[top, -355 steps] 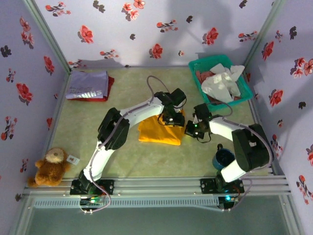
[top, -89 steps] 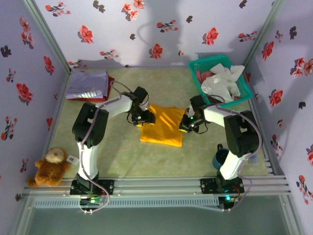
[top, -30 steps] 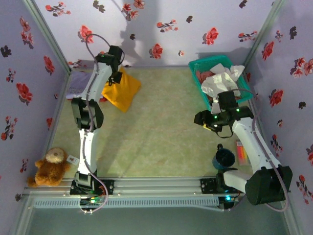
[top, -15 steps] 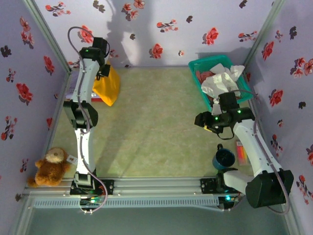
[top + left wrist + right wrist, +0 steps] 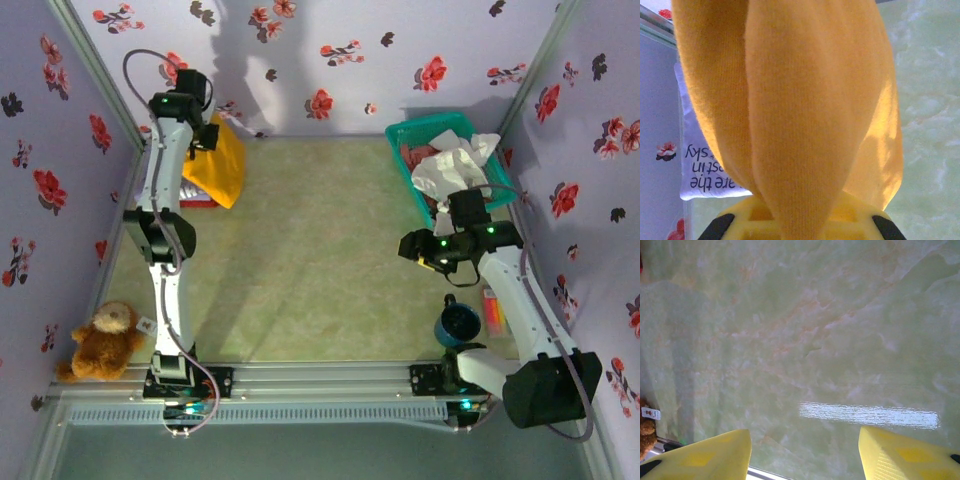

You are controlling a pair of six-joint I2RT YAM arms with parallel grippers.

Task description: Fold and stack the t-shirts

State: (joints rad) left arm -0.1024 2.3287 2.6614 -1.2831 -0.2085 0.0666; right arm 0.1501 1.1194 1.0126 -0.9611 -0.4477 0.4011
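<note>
Orange-yellow cloth t-shirt (image 5: 222, 165) hangs clamped in the left claw (image 5: 207, 133) above the folded lavender lettered t-shirt (image 5: 690, 150) at the far-left corner of the desk (image 5: 320, 270); right claw (image 5: 805, 452) stands apart, empty.

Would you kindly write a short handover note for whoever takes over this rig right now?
Left gripper: shut on the orange-yellow t-shirt, which hangs from it at the far-left corner, over the stack.
Right gripper: open and empty, above bare table on the right.
Stack: folded lavender t-shirt on a red t-shirt.
Green basket, far right: crumpled white t-shirt and reddish t-shirt.
Done: two shirts stacked.
Left: lay the orange-yellow one on the stack, then fold and stack the basket's shirts.
</note>
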